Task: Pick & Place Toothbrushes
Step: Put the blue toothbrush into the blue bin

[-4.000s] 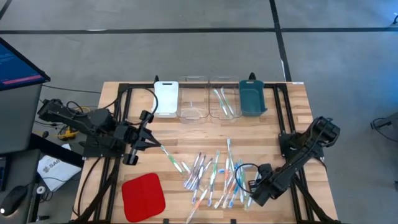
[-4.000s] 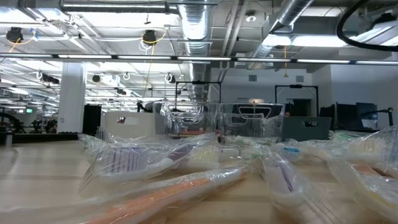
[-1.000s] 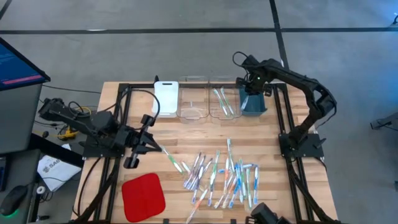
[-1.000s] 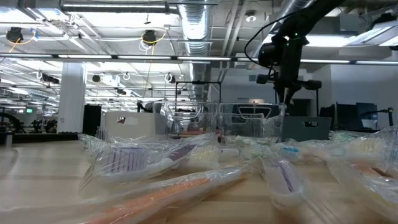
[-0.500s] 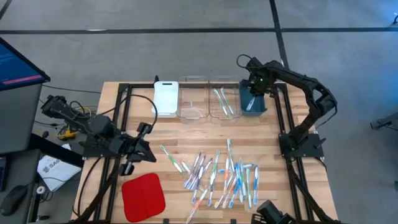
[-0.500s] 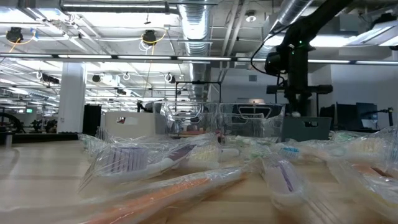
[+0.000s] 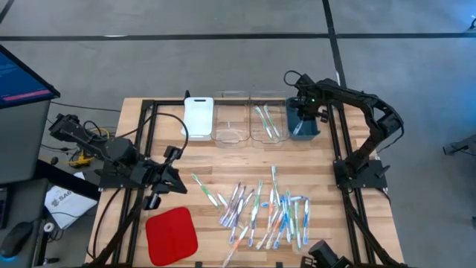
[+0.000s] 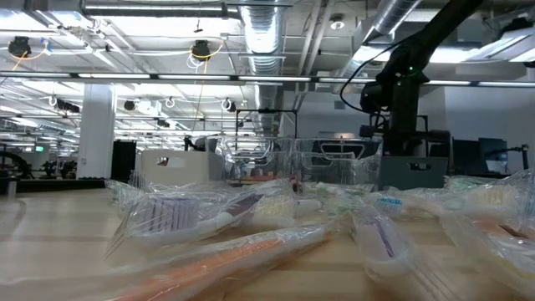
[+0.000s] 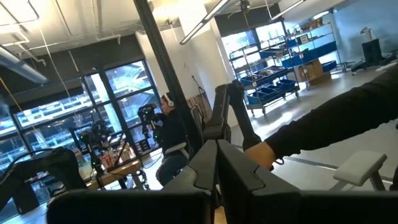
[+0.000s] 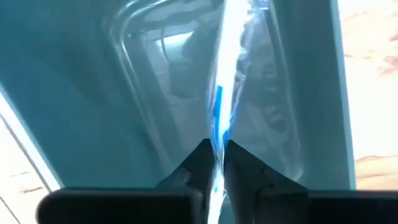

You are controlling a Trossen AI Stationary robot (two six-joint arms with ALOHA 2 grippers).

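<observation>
Many wrapped toothbrushes [image 7: 264, 212] lie in a loose pile on the wooden table's near middle, and one [image 7: 206, 190] lies apart to their left. The pile also fills the front of the low view [image 8: 251, 221]. Several trays stand along the far edge: white [image 7: 198, 117], clear [image 7: 230, 123], clear with green toothbrushes [image 7: 266, 120], and teal [image 7: 311, 112]. My right gripper [image 7: 300, 121] points down into the teal tray [image 10: 93, 93], shut on a blue toothbrush [image 10: 216, 109] in clear wrap. My left gripper [image 7: 175, 183] is shut and holds nothing above the table's left side, beside the lone brush. My right gripper [image 10: 216, 146] pinches the wrapped blue toothbrush between its two fingertips [image 10: 198, 155], on the stretch beside its blue part [image 10: 215, 127]. The fingers come from above, pointing down. The brush reaches down from them inside the teal tray. I cannot tell whether its lower end touches the tray.
A red square pad [image 7: 171, 234] lies at the near left. Black frame rails [image 7: 149, 149] run along both sides of the table. Bare wood lies between the trays and the pile. A person sits in the room beyond the table in the left wrist view [image 9: 171, 127].
My right gripper has risen a little and moved from the pile to the teal tray with the blue toothbrush, toward the table's far edge. My left arm has swung slightly toward the near edge, still shut.
</observation>
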